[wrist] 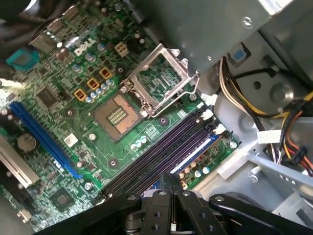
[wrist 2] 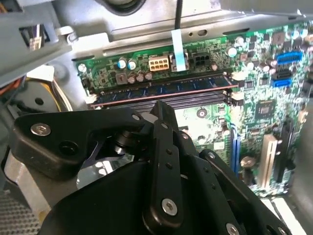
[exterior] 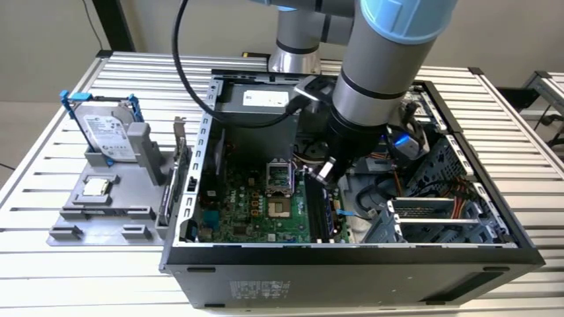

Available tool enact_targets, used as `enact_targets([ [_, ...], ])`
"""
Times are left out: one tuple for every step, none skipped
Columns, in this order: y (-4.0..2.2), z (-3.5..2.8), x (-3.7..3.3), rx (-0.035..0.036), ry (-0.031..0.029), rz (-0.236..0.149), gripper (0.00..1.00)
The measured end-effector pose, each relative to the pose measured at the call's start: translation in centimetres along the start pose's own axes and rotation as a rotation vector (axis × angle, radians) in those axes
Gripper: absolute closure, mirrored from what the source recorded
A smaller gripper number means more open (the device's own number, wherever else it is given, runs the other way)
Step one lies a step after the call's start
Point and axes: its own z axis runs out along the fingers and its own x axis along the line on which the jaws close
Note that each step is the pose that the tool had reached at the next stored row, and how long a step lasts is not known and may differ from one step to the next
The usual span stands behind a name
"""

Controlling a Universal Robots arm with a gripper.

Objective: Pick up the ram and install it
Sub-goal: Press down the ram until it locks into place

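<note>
Inside the case, gripper above ram

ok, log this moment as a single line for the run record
arm: inside open PC case | gripper: above the memory slots | ram: seated in motherboard slot | CPU socket: open

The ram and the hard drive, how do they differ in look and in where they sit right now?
The ram is a long, thin, dark stick; the hard drive is a broad silver slab with blue brackets. The ram stands on edge on the motherboard inside the computer case; the hard drive stands in a grey holder outside the case, at the exterior view's left. Both are upright.
</note>
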Motion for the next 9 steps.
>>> enact_targets([
  [0.0,0.0,0.0,-0.0011,-0.0003,-0.017,1.0],
  [0.0,0.0,0.0,-0.0022,-0.0007,-0.034,1.0],
  [0.0,0.0,0.0,-0.0032,-0.0008,-0.051,1.0],
  [0.0,0.0,0.0,-0.0042,-0.001,-0.069,1.0],
  [0.0,0.0,0.0,-0.0051,-0.001,-0.087,1.0],
  [0.0,0.0,0.0,-0.0059,-0.0008,-0.105,1.0],
  [0.0,0.0,0.0,-0.0066,-0.0005,-0.123,1.0],
  [0.0,0.0,0.0,-0.0073,-0.0001,-0.141,1.0],
  [0.0,0.0,0.0,-0.0078,0.0003,-0.159,1.0],
])
